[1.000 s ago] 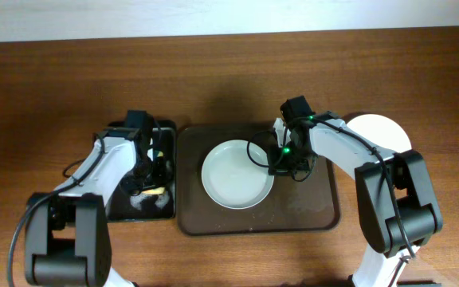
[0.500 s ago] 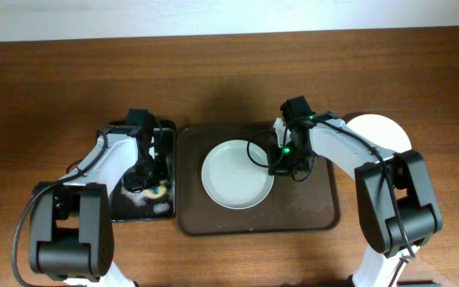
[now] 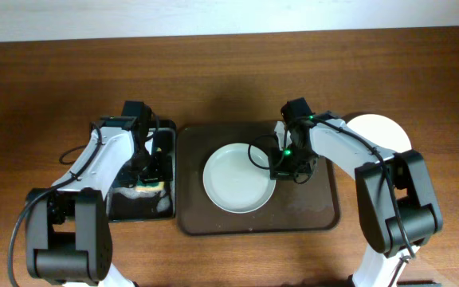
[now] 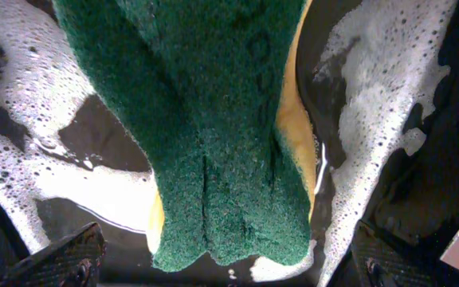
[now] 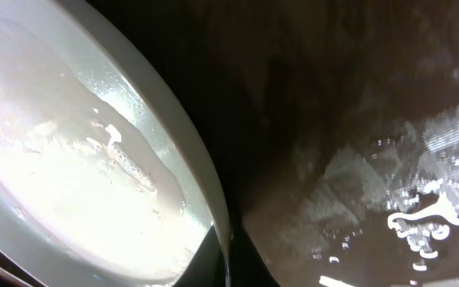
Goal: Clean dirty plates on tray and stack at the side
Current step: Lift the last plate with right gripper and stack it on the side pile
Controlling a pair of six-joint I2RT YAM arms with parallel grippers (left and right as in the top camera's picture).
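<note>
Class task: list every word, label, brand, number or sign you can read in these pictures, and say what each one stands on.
None: no readable text on the sponge, the plate, the tray or the arms.

A brown wood-grain worktop (image 3: pixel 229 72) fills the room's view, with a pale strip of wall along its far edge. On its left part sits a small, deep black rectangular bin (image 3: pixel 168 171) holding soapy water; white foam (image 4: pixel 22 96) clings round the dark bottom. In that suds lies a green scouring sponge with a yellow backing (image 4: pixel 213 135), seen close from the left wrist view.
</note>
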